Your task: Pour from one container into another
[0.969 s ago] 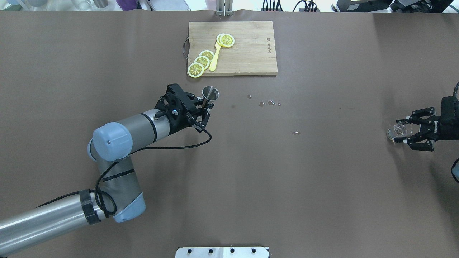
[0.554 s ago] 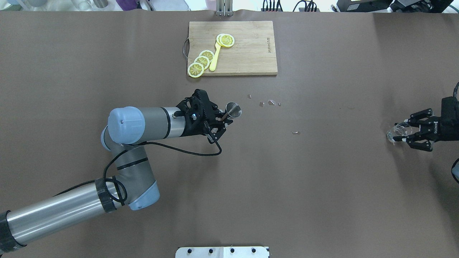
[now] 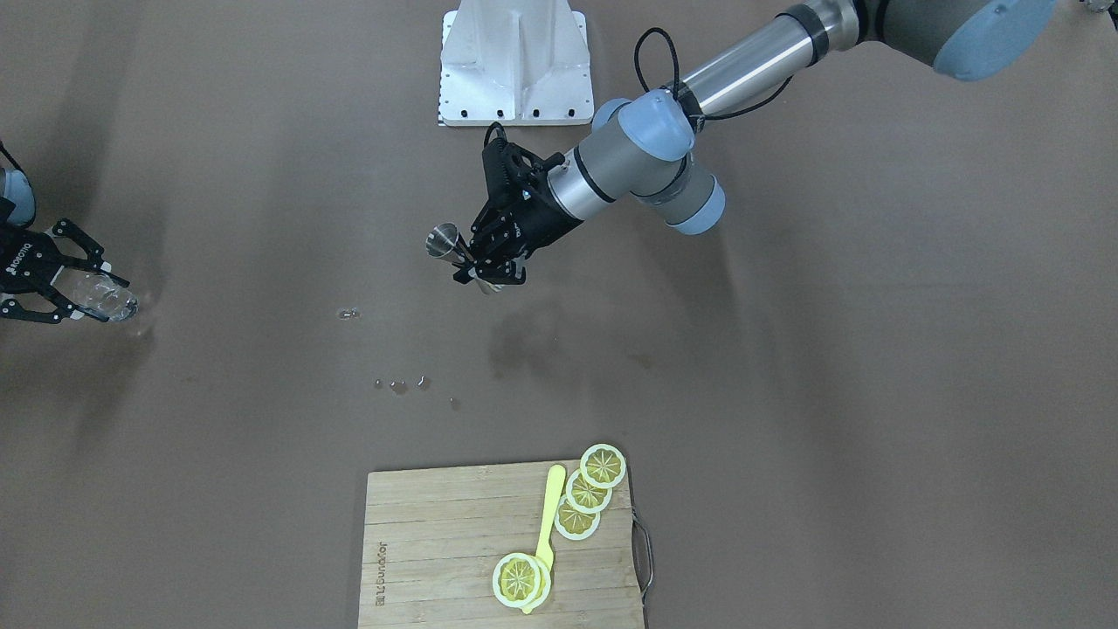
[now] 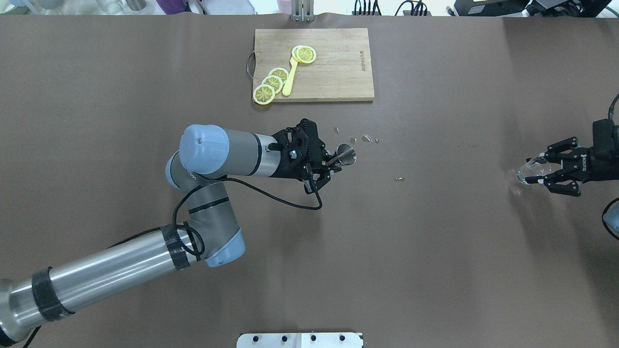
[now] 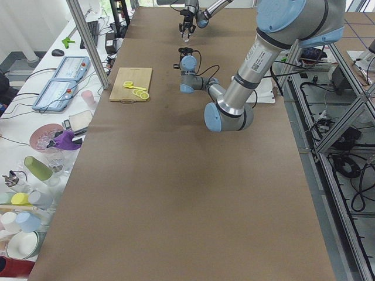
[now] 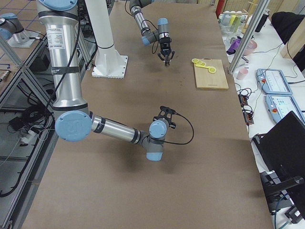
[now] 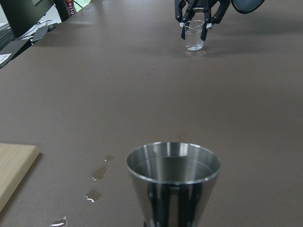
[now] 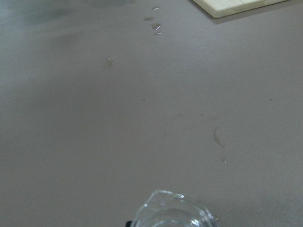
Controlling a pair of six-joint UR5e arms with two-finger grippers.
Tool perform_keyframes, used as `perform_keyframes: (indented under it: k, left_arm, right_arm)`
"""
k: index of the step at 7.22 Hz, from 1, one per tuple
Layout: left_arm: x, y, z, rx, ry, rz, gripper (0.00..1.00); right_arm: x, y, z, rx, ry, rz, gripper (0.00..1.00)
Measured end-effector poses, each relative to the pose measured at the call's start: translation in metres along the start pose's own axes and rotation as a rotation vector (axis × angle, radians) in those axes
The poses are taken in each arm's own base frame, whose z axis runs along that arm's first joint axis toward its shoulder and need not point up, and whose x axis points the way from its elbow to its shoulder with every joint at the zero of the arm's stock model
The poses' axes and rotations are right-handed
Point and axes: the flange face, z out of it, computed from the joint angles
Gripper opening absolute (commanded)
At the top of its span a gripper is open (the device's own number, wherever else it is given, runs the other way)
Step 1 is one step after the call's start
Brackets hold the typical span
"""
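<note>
Two things matter, and both are partly hidden from me. The left jaws are clenched on the waist of the jigger (image 4: 346, 154), which they hold mouth up, clear of the table (image 4: 435, 266). My left wrist view shows only the upper cone; the lower cone and the grip are cut off at the bottom edge, and I cannot tell whether there is liquid inside. Well apart, the right jaws grasp the glass (image 4: 528, 170). The right wrist view catches just its rim, and I cannot tell if its base touches the table. Small droplets (image 4: 366, 138) lie just ahead of the left jaws.
</note>
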Motion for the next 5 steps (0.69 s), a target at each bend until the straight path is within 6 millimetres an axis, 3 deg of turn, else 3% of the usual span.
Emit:
perform_keyframes:
  k: [3, 5]
  left_arm:
    - [-0.008, -0.027, 0.029, -0.003, 0.023, 0.018, 0.00]
    - [-0.013, -0.037, 0.043, -0.012, 0.021, 0.015, 0.00]
  right_arm:
    - [0.045, -0.085, 0.001, -0.034, -0.065, 0.053, 0.00]
    - [0.057, -0.116, 0.009, -0.039, -0.063, 0.051, 0.00]
